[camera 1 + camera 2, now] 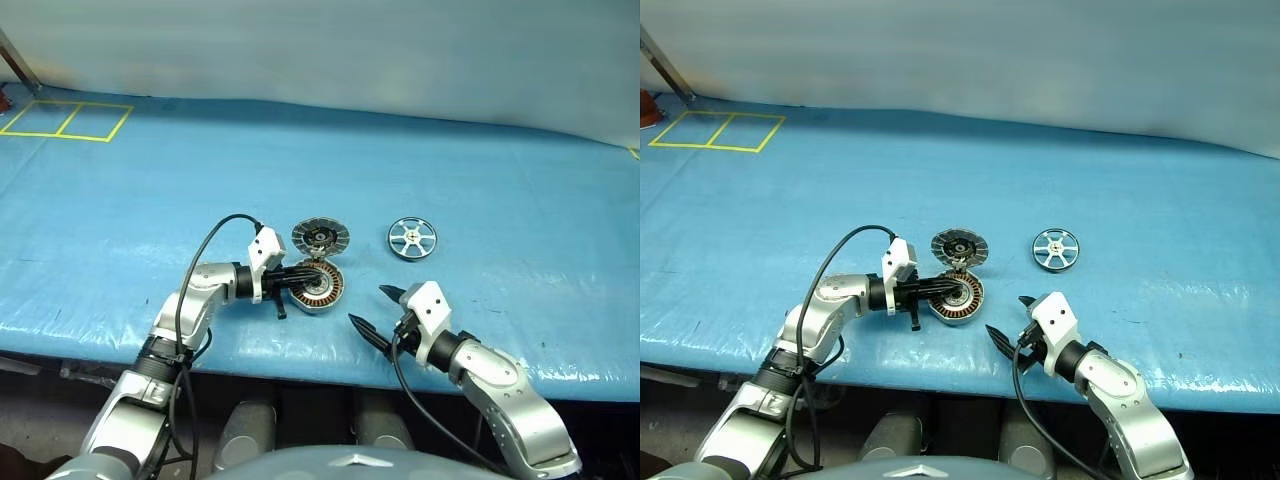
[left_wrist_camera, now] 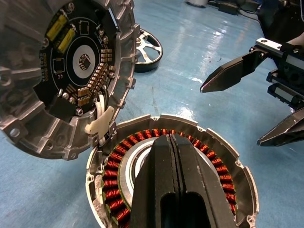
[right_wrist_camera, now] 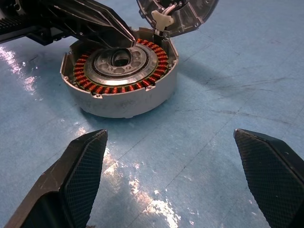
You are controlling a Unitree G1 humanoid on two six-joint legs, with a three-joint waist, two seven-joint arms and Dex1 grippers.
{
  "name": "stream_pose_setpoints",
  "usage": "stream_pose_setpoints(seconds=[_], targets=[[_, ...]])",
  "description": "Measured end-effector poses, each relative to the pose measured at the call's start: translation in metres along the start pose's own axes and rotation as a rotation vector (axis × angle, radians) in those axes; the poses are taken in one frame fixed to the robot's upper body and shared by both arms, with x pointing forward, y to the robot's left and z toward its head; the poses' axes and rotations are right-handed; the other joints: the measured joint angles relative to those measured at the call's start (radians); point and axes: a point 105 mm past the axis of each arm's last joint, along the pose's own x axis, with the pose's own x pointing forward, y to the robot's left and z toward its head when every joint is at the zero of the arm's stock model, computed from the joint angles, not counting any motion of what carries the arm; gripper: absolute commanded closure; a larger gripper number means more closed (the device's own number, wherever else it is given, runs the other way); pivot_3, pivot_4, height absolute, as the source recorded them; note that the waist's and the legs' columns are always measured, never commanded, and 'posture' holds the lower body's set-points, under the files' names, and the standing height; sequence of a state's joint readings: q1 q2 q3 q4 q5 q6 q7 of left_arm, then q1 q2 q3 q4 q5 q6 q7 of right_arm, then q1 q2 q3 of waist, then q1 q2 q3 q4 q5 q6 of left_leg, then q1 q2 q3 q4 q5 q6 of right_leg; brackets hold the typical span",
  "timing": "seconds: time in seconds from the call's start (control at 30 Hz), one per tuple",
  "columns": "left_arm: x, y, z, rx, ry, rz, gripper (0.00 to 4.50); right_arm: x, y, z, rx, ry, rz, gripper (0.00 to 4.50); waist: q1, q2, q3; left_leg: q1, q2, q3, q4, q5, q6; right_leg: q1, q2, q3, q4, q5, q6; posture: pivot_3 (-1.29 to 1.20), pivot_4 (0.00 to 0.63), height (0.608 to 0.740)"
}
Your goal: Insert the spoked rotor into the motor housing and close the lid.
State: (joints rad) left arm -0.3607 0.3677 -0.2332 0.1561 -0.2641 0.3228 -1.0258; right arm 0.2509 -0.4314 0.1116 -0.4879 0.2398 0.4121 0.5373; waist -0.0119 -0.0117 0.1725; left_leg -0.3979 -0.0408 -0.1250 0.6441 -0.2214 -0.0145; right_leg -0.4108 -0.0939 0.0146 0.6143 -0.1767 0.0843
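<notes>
Metal rotor (image 1: 412, 238), stiff and thin, lies beyond the spread right gripper (image 1: 377, 309); pinch its rim. Left gripper (image 2: 173, 142) is pressed together over the housing (image 3: 124, 80).

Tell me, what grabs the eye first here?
The open housing with its ring of copper windings, mid-table on the blue sheet, its lid swung up behind. The left tool rests shut over it. The rotor lies apart to the right, beyond the open right tool.
</notes>
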Motion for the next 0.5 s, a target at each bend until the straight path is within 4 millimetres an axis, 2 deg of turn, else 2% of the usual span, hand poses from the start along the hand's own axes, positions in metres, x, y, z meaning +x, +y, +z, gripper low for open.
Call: stream_pose_setpoints(seconds=[0.5], targets=[[0.0084, -0.0082, -0.0001, 0.014, 0.034, -0.035, 4.49, 0.0039, 0.003, -0.0022, -0.013, 0.004, -0.004, 0.0, 0.0, 0.0, 0.0, 0.0, 0.0, 0.0, 0.0, 0.0, 0.0, 0.0, 0.0, 0.0, 0.0, 0.0, 0.0, 0.0, 0.15, 0.74]])
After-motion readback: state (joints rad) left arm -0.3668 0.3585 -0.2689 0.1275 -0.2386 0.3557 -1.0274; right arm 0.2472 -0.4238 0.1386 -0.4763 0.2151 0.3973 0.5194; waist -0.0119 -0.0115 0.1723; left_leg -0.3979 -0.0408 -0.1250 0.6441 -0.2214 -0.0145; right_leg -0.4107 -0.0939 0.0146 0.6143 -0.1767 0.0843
